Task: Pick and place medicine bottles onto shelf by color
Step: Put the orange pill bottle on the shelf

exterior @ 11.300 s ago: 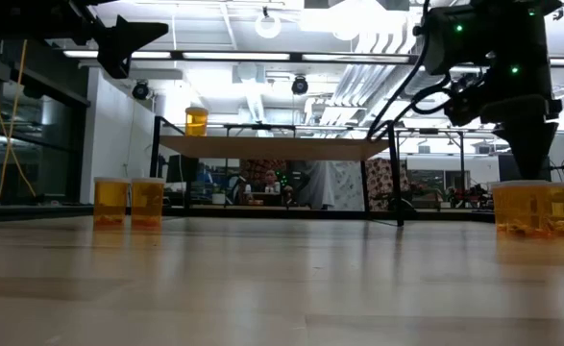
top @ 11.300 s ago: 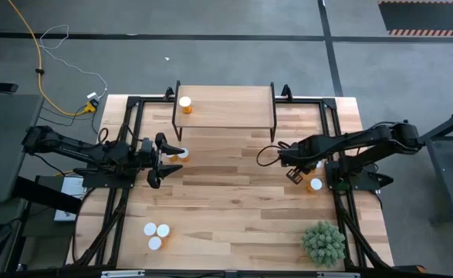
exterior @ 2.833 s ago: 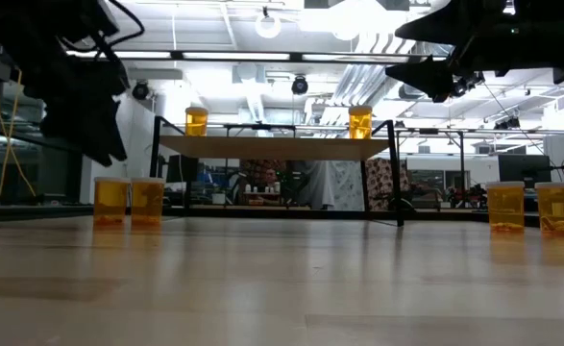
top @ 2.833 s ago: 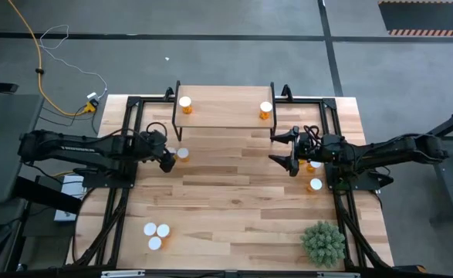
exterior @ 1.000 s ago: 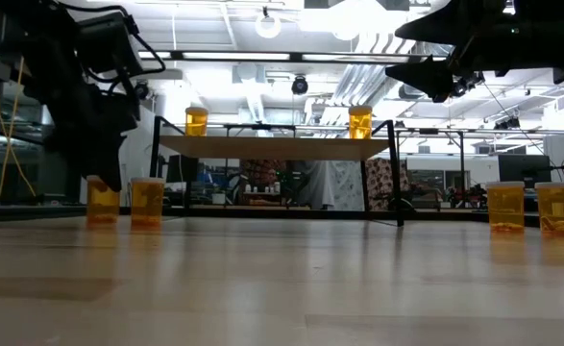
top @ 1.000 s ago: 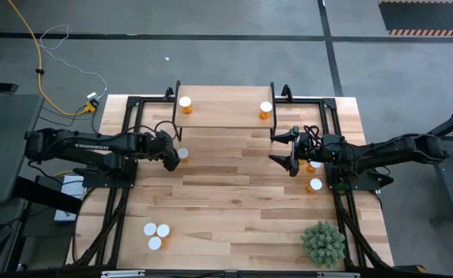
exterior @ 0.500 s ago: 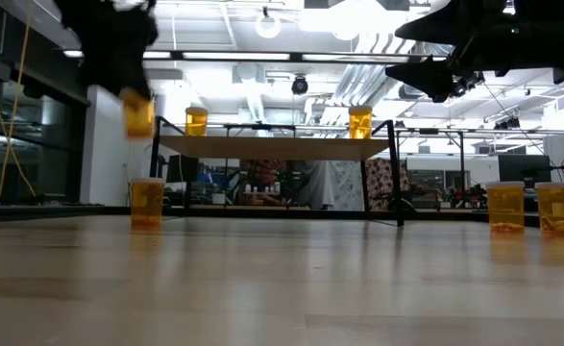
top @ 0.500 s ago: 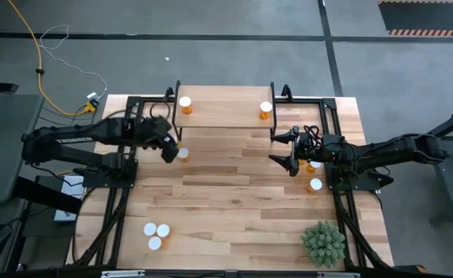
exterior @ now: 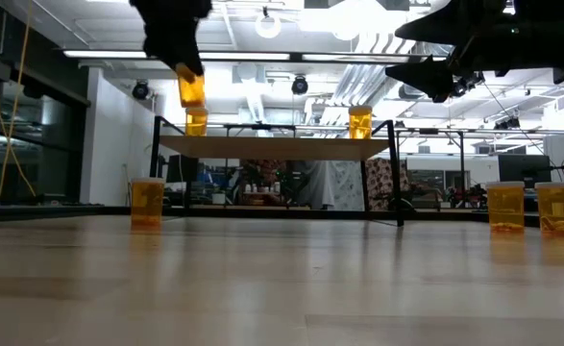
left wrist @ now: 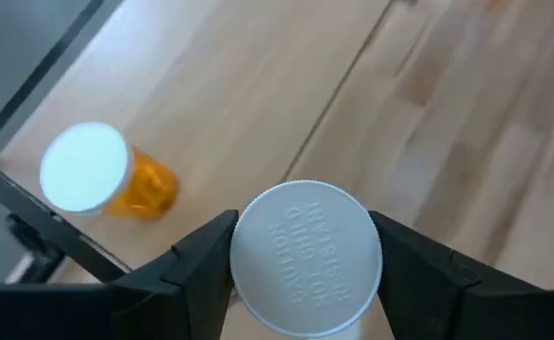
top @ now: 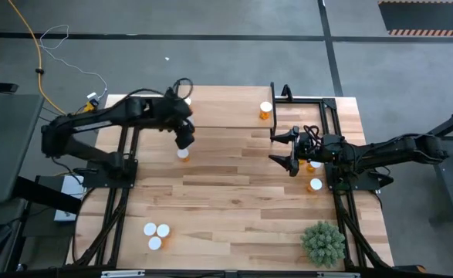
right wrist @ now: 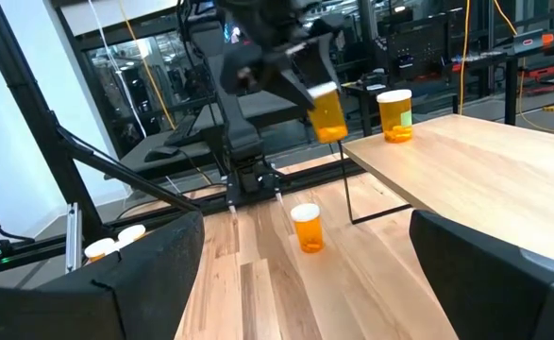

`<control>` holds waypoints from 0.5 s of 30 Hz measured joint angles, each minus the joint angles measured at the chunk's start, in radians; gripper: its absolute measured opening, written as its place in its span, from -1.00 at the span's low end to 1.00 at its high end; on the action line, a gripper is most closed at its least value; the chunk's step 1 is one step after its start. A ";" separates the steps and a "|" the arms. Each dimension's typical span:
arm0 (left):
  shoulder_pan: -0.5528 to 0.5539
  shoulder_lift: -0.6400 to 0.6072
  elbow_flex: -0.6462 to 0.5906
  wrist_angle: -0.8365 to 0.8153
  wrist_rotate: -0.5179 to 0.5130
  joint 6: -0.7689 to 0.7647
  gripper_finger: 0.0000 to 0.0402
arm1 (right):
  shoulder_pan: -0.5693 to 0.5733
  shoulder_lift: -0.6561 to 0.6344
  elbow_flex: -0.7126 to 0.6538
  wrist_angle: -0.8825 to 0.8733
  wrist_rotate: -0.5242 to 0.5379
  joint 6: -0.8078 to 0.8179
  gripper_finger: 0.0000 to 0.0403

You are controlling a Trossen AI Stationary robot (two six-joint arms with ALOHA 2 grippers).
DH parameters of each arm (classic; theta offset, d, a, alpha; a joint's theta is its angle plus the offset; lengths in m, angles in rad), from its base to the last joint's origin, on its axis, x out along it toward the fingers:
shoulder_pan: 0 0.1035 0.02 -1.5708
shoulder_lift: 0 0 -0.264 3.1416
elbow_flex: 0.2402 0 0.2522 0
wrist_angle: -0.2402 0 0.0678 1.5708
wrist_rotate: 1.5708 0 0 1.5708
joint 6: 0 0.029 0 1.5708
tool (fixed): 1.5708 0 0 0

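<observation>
My left gripper (top: 184,140) is shut on an amber medicine bottle (exterior: 192,88) with a white cap (left wrist: 305,257), high over the shelf's (top: 226,108) front left corner. On the shelf stand one bottle at the left (exterior: 196,122) and one at the right (top: 265,110). Another bottle (top: 183,154) stands on the table just below the gripper. My right gripper (top: 276,148) hangs open and level off the shelf's front right leg, holding nothing. My left gripper pinches the bottle at its white cap, one finger (left wrist: 206,260) on each side of the cap's rim (left wrist: 243,255). The fingers come from above, slanting down. The bottle hangs below them, slightly tilted, lifted clear of the table and higher than the shelf top.
Two bottles (top: 316,184) (exterior: 505,207) stand on the table by the right arm. Three white-capped bottles (top: 155,232) cluster at the near left. A spiky green plant (top: 322,242) sits at the near right corner. The table's middle is bare wood.
My left gripper has lifted one bottle off the table, from beside its neighbour, and carried it up and toward the shelf's front left corner. The neighbouring bottle stays on the table. The gripper stays shut on the bottle.
</observation>
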 joint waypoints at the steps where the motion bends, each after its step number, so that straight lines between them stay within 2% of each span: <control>1: 0.012 0.025 0.015 -0.012 -0.006 0.015 0.04 | 0.000 0.000 0.000 0.000 0.000 0.000 0.82; 7: 0.090 0.118 0.049 -0.044 -0.042 0.083 0.04 | 0.000 0.000 0.000 0.000 0.000 -0.001 0.82; 15: 0.200 0.128 0.049 -0.036 -0.042 0.117 0.04 | 0.000 0.000 0.000 0.000 0.000 -0.005 0.82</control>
